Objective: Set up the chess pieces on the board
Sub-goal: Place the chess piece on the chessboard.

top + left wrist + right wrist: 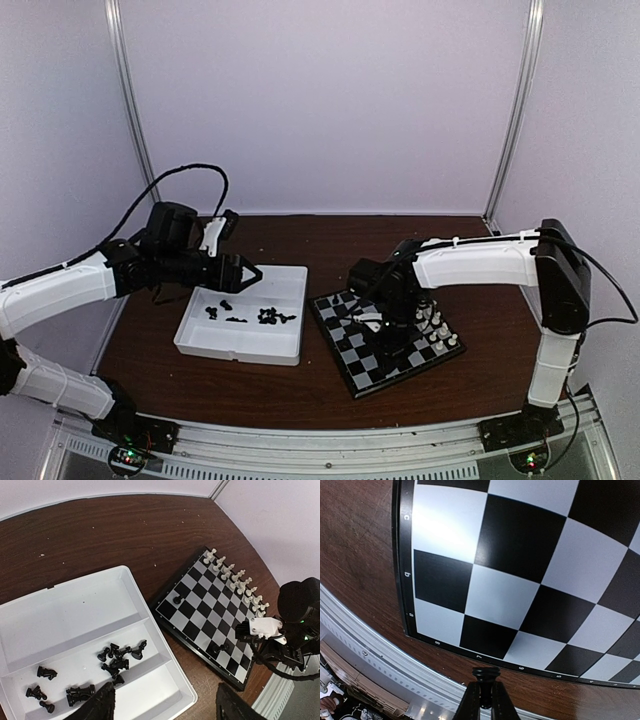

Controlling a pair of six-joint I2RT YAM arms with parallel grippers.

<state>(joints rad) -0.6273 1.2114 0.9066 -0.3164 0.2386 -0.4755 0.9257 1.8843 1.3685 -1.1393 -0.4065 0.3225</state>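
While most of the tiny black plastic chess pieces (117, 660) are lying tumbled in the middle compartment of the white partitioned plastic tray (75, 610), at the lower left of the left wrist view, the task is looking about half done. The small square black-and-white checkered chessboard (210, 610) is sitting on the dark brown wooden worktop (100, 535) just beside the tray, right of centre in that frame. Only two black pieces are standing on it: an upper black piece (176, 599) near its left side and a lower black piece (216, 650) toward its bottom corner. The tiny white pieces (235, 577) are lining the board's far right edge, seemingly in two rows. The right end effector (486, 687), at the bottom centre of its own wrist view, is pinching a third black piece (486, 672) between closed fingers over the board's numbered rim, so a placement is probably in hand. The left end effector (165, 695) is hanging over the tray with fingers spread wide and nothing between them. By my judgement, the bulk of the black set is waiting to be moved.
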